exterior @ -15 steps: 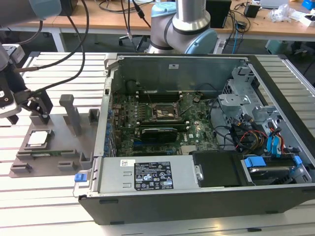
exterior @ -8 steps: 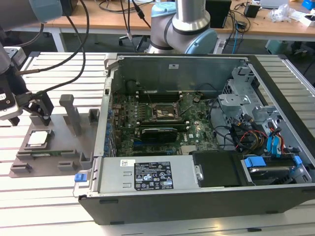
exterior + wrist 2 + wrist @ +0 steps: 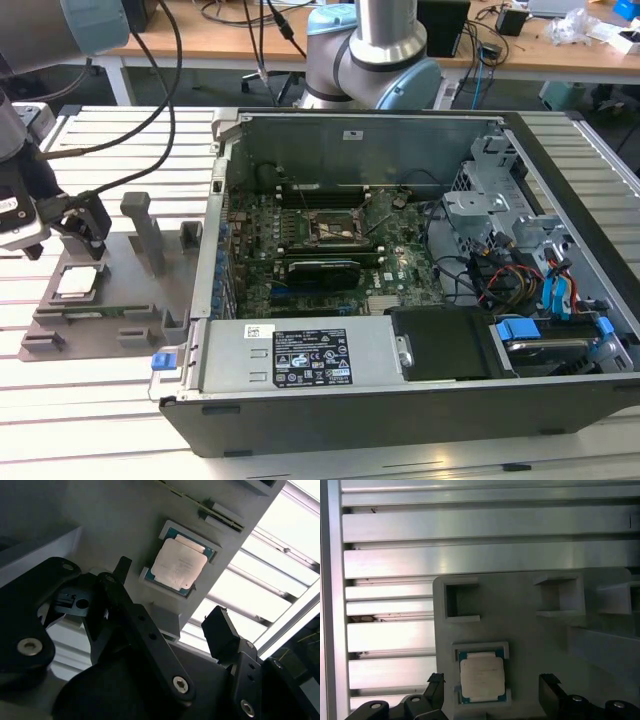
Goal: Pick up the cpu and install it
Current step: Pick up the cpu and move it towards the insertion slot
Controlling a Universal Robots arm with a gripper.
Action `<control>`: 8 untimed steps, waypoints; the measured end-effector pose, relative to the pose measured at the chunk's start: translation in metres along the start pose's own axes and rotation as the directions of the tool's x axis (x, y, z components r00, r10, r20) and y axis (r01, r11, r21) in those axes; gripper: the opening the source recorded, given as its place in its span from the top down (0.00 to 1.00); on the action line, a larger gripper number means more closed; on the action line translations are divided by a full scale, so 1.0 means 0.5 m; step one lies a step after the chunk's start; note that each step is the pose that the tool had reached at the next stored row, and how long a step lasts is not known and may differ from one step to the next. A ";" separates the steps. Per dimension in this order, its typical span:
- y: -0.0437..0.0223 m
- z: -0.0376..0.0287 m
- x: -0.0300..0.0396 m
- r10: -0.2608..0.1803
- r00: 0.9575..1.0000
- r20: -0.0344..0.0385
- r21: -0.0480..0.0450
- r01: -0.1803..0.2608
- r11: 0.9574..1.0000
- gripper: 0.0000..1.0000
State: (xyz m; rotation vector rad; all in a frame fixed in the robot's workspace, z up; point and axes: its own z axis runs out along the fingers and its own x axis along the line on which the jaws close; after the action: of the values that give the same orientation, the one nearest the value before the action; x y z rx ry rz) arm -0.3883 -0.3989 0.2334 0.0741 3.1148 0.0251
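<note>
Hand [image 3: 88, 240] is spread wide with nothing between its fingers, hanging above the cpu [image 3: 78, 282] and not touching it. In both wrist views the two black fingers [image 3: 436, 687] sit on either side of the chip with clear gaps.

The cpu [image 3: 481, 676] lies flat in a shallow square pocket of the grey holder plate [image 3: 520, 620], silver lid up, near the plate's edge at the exterior view's left. The plate sits on the slatted metal bench [image 3: 110, 130], just beside the open computer case [image 3: 340, 140].

Handling, as a judgement:
- Light, thin and rigid, but fragile on the underside.
- The metal lid looks smooth, so it is probably slippery.
- Best hold is a pinch across two opposite side edges, kept level.
- The pocket's raised lips [image 3: 150, 575] cover parts of the rim, so the fingers need the open sides.

View differences:
- The exterior view gives the whole layout: the plate next to the case, and the dark motherboard socket [image 3: 335, 228] well apart from the chip.
- The second wrist view gives the cpu [image 3: 179, 562] close up, with a blue board border around the lid.
- The first wrist view looks straight down and gives how the fingers line up on either side of the pocket.
</note>
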 end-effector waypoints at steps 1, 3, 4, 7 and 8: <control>0.000 0.001 0.000 0.000 1.000 0.000 0.000 0.000 1.000 0.16; 0.000 0.004 0.000 0.000 1.000 0.000 0.000 0.000 1.000 0.16; 0.000 0.005 0.000 0.000 1.000 0.000 0.000 0.000 1.000 0.16; 0.000 0.008 0.000 0.000 1.000 0.000 0.000 0.000 1.000 0.16; 0.000 0.009 0.000 0.000 1.000 0.000 0.000 0.000 1.000 0.16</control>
State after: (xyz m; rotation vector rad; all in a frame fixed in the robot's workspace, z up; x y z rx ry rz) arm -0.3883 -0.3989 0.2288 0.0741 3.1149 0.0250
